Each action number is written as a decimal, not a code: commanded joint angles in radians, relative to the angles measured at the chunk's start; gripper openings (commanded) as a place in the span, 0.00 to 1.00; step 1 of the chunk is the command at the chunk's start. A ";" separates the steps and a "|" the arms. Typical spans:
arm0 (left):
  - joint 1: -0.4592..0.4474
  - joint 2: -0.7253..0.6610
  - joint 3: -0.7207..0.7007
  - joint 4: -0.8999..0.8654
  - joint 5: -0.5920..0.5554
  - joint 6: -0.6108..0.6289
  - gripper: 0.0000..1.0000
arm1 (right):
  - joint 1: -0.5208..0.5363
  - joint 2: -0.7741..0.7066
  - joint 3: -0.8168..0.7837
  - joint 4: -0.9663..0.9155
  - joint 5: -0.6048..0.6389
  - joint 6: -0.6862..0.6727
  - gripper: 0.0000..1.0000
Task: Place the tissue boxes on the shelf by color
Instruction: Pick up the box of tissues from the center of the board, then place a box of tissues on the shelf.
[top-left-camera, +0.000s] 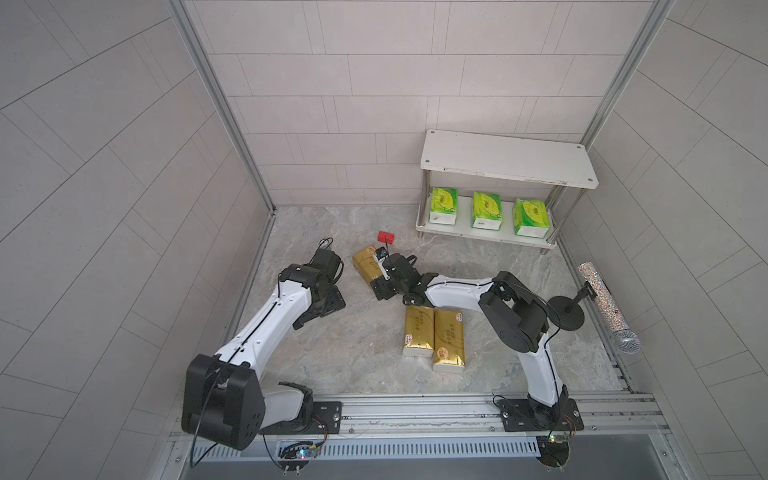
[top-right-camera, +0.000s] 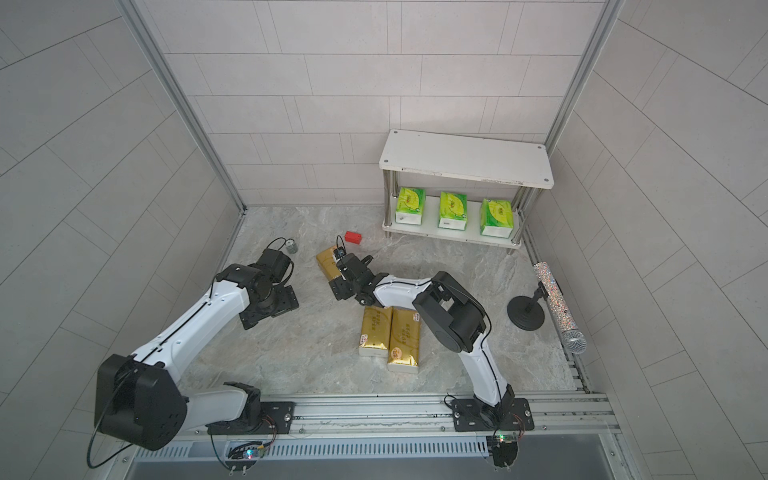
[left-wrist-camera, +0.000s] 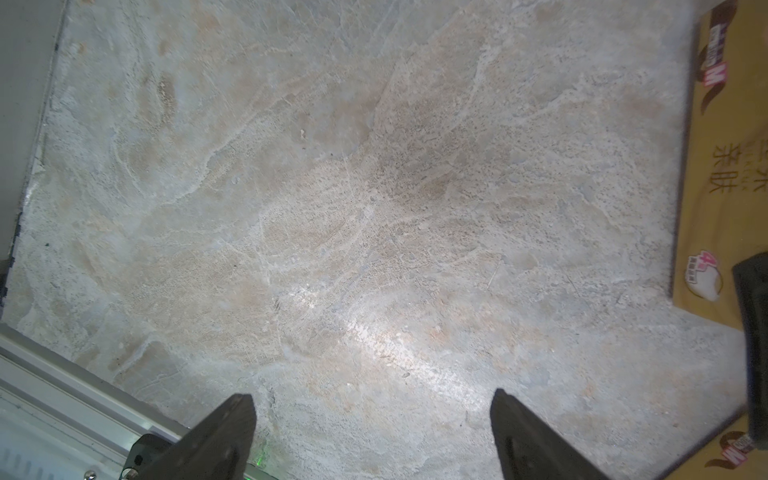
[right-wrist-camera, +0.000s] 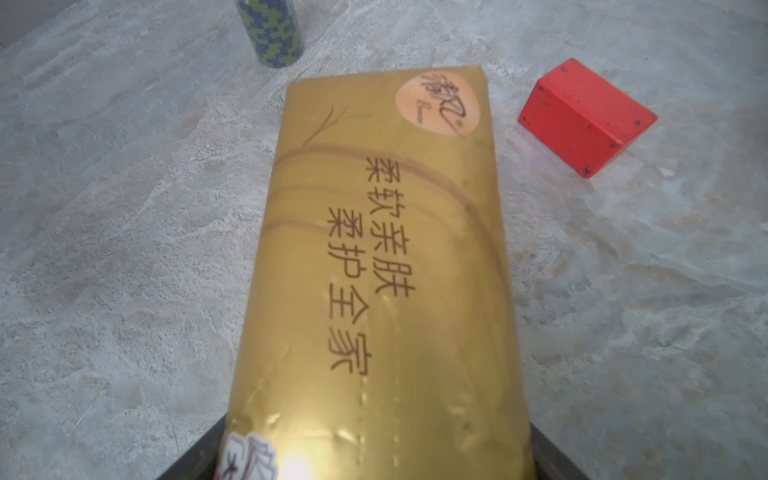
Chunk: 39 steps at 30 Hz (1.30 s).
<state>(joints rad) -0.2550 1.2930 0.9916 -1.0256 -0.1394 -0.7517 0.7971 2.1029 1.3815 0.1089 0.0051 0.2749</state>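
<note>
Three green tissue boxes (top-left-camera: 443, 205) (top-left-camera: 487, 210) (top-left-camera: 531, 217) stand in a row on the lower board of the shelf (top-left-camera: 507, 160); its top board is bare. Two gold tissue boxes (top-left-camera: 417, 332) (top-left-camera: 449, 338) lie side by side on the stone floor. A third gold box (top-left-camera: 365, 264) (right-wrist-camera: 374, 249) lies flat near the red block, and my right gripper (top-left-camera: 374, 274) (right-wrist-camera: 376, 453) is shut on its near end, a finger against each long side. My left gripper (left-wrist-camera: 372, 399) hangs open over bare floor to the left of that box, nothing between its fingers.
A red block (top-left-camera: 385, 237) (right-wrist-camera: 586, 116) sits just beyond the gripped box. A small patterned can (top-right-camera: 291, 246) (right-wrist-camera: 272, 31) stands near the left wall. A glittery microphone (top-left-camera: 606, 307) on a round black stand (top-left-camera: 565, 316) leans by the right wall.
</note>
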 joint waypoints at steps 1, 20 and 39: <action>0.005 0.013 0.034 -0.018 -0.022 0.020 0.96 | -0.019 -0.017 0.015 0.003 -0.026 0.009 0.81; 0.081 0.017 0.050 -0.004 -0.020 0.022 0.97 | -0.019 -0.547 0.056 -0.424 -0.003 -0.009 0.72; 0.071 -0.009 -0.038 0.002 0.059 0.084 0.96 | -0.286 -0.323 0.799 -0.734 0.271 0.007 0.72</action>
<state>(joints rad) -0.1810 1.3052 0.9817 -1.0115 -0.1009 -0.6861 0.5308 1.7264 2.1010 -0.5976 0.2340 0.2703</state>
